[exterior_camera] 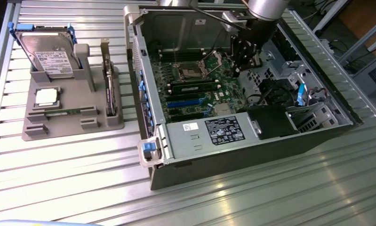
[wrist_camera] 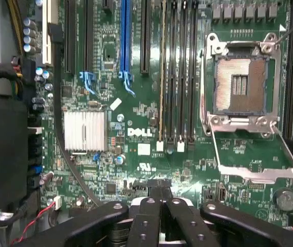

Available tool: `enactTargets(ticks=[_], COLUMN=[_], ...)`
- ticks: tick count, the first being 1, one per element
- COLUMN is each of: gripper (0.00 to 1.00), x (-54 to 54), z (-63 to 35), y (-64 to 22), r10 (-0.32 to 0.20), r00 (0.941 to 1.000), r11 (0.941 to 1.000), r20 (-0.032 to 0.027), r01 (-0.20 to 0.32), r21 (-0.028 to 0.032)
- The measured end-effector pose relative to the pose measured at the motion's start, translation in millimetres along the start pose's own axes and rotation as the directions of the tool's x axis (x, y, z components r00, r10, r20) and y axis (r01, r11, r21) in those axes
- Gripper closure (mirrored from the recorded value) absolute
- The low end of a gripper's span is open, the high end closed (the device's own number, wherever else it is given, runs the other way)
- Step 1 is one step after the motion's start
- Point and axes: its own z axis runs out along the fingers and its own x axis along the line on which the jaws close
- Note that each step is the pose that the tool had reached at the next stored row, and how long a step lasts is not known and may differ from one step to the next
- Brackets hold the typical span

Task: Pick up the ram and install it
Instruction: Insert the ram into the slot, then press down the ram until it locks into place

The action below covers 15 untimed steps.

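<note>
The ram (exterior_camera: 194, 87) is a long green stick with black chips, seated in a slot on the motherboard inside the open computer case. In the wrist view the ram (wrist_camera: 163, 72) shows edge-on, upright in the first of several parallel black slots. My gripper (exterior_camera: 240, 68) hangs inside the case above the board, to the exterior view's right of the ram and apart from it. In the wrist view the gripper (wrist_camera: 159, 194) is shut, its black fingers (wrist_camera: 145, 218) pressed together with nothing between them.
The open processor socket (wrist_camera: 239, 85) lies beside the slots, with a silver heatsink (wrist_camera: 85, 131) and blue card slot (wrist_camera: 125, 36) nearby. Outside the case, a grey holder (exterior_camera: 34, 129) carries a hard drive (exterior_camera: 50, 54), a square processor (exterior_camera: 46, 96) and an upright card (exterior_camera: 107, 80).
</note>
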Motion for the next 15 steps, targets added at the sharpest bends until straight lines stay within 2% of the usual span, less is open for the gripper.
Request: enactTargets(ticks=[5,10,11,13,15], gripper=[0.9,0.9,0.9,0.9,0.9], x=[0.2,2.7,3.5,3.6,3.6], z=[-1.7,-23.1,-29.8,-29.7,-29.8], y=[-0.6,-2.9,-3.2,-12.4,-12.3], r10=[0.0,0.0,0.0,0.0,0.0], r00=[1.0,1.0,1.0,1.0,1.0], r11=[1.0,1.0,1.0,1.0,1.0], r20=[-0.0004,-0.0001,-0.0002,0.0014,0.0013], r01=[0.0,0.0,0.0,0.0,0.0], r21=[0.0013,-0.0005,-0.0008,-0.0032,-0.0034])
